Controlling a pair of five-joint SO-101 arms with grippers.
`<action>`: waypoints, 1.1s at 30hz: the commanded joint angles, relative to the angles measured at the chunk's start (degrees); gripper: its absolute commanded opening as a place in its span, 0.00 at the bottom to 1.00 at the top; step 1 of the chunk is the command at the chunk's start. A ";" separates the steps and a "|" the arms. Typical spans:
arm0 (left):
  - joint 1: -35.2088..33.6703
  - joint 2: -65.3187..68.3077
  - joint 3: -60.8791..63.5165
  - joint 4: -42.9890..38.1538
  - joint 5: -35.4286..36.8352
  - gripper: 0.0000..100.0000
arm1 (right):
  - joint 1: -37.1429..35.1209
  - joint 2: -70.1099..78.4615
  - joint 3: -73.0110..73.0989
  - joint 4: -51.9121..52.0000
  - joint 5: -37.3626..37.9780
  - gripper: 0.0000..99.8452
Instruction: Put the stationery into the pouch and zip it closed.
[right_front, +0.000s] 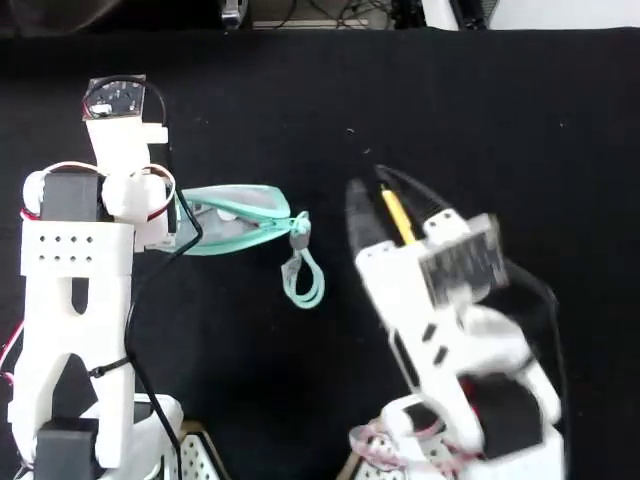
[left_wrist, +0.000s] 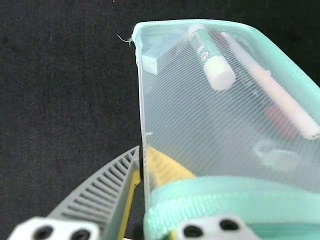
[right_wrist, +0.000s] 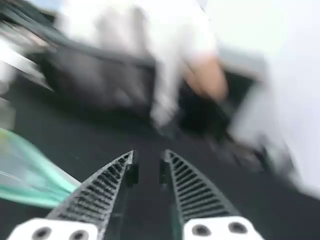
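Observation:
A clear pouch (right_front: 235, 220) with mint trim lies on the black table, its zipper end and mint strap loop (right_front: 303, 272) pointing toward the right arm. My left gripper (right_front: 180, 225) is shut on the pouch's other end. Close up, the pouch (left_wrist: 210, 125) holds a white-capped stick (left_wrist: 212, 62), a long pale pen (left_wrist: 280, 97) and a blue block (left_wrist: 157, 52). A grey finger (left_wrist: 107, 192) presses against the pouch's side. My right gripper (right_front: 370, 195) hovers just right of the strap. Its jaws stand narrowly open (right_wrist: 148, 170) with nothing between them, and the pouch (right_wrist: 25, 180) lies off to one side.
The black cloth (right_front: 480, 120) covers the whole table, with bare room at the back and right. Arm bases stand at the front edge. Cables (right_front: 300, 12) lie beyond the far edge.

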 joint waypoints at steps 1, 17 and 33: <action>-0.57 0.18 0.40 0.00 0.53 0.03 | 9.67 2.86 8.66 -0.09 -0.18 0.11; -0.57 0.18 0.13 0.00 0.53 0.03 | 12.13 57.71 -10.15 -3.96 9.32 0.21; -0.57 0.35 0.22 -0.09 0.53 0.03 | 12.57 102.99 -50.33 6.86 15.12 0.19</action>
